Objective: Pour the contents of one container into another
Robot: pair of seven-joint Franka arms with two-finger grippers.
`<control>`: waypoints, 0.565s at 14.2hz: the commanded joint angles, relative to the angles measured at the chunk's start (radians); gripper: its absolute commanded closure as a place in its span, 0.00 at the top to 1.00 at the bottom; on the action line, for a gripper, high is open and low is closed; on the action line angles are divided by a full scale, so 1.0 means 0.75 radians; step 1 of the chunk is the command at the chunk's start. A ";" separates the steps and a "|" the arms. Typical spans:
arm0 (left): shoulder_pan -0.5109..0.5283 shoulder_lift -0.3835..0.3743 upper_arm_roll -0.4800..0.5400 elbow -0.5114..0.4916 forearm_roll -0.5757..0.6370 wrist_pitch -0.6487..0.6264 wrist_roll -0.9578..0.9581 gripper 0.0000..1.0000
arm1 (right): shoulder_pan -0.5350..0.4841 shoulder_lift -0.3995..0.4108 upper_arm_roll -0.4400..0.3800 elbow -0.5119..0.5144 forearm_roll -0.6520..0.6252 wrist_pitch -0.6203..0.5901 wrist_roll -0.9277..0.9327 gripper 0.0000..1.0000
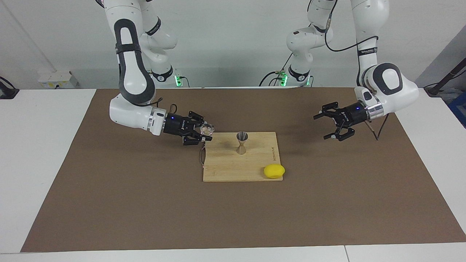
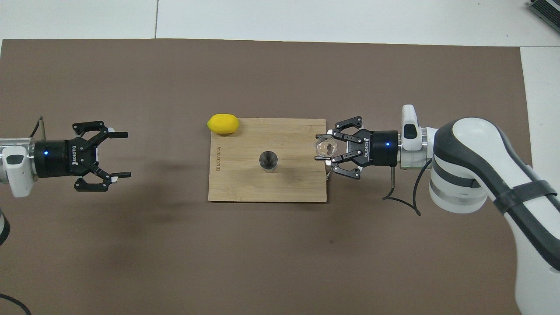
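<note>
A small clear glass cup (image 1: 207, 128) (image 2: 325, 146) is held upright in my right gripper (image 1: 206, 133) (image 2: 324, 148), which is shut on it over the edge of the wooden board at the right arm's end. The grey steel jigger (image 1: 241, 143) (image 2: 267, 160) stands upright in the middle of the board (image 1: 225, 167) (image 2: 245, 183), apart from the cup. My left gripper (image 1: 324, 127) (image 2: 122, 155) hangs open and empty over the brown mat toward the left arm's end, well away from the board.
A yellow lemon (image 1: 274, 171) (image 2: 223, 123) lies at the board's corner farther from the robots, toward the left arm's end. The brown mat (image 1: 145, 203) covers the table under everything. A small metal handle sits on the board's edge under the right gripper.
</note>
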 commanded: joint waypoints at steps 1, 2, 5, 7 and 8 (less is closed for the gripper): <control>0.040 -0.057 -0.009 0.007 0.174 -0.015 -0.118 1.00 | 0.059 -0.042 0.000 -0.033 0.074 0.070 0.019 0.00; 0.040 -0.067 -0.007 0.017 0.229 -0.015 -0.163 1.00 | 0.077 -0.044 0.000 -0.033 0.078 0.092 0.023 0.00; 0.060 -0.090 -0.007 0.046 0.399 -0.015 -0.292 1.00 | 0.116 -0.040 0.000 -0.033 0.101 0.166 0.027 0.00; 0.061 -0.090 -0.009 0.087 0.564 -0.009 -0.388 1.00 | 0.141 -0.040 -0.002 -0.030 0.113 0.186 0.040 0.00; 0.061 -0.090 -0.007 0.093 0.646 0.009 -0.413 1.00 | 0.153 -0.038 0.000 -0.030 0.117 0.231 0.040 0.00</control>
